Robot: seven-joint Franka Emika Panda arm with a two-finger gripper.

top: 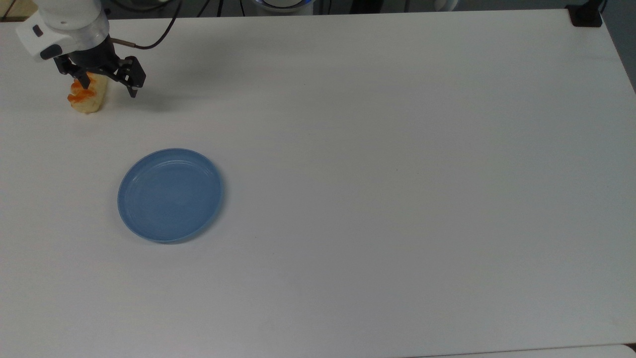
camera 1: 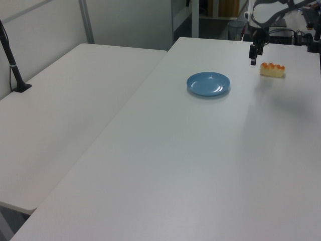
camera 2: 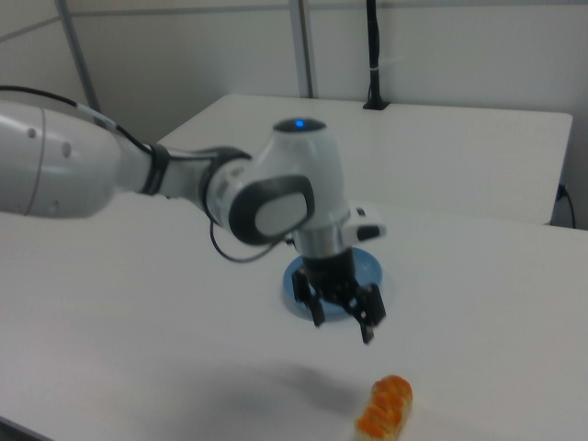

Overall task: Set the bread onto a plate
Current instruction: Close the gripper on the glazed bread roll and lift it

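Observation:
The bread (top: 87,99), a small cream roll with orange-brown bumps, lies near the far left corner of the white table in the top view, partly covered by my gripper. My gripper (top: 107,88) hangs open above it, one finger over the roll and the other to the top view's right of it. In the right view the gripper (camera 2: 343,326) is clear of the table, and the bread (camera 2: 386,409) lies nearer the camera, untouched. The light-blue plate (top: 170,195) sits empty on the table, nearer the front edge. The left view shows gripper (camera 1: 253,56), bread (camera 1: 272,70) and plate (camera 1: 208,83).
A black clamp (top: 585,15) sits at the table's far right corner in the top view. A second white table (camera 1: 60,115) adjoins on the left view's left, with a black pole (camera 1: 12,65) on it. A cable (top: 154,40) trails behind the arm.

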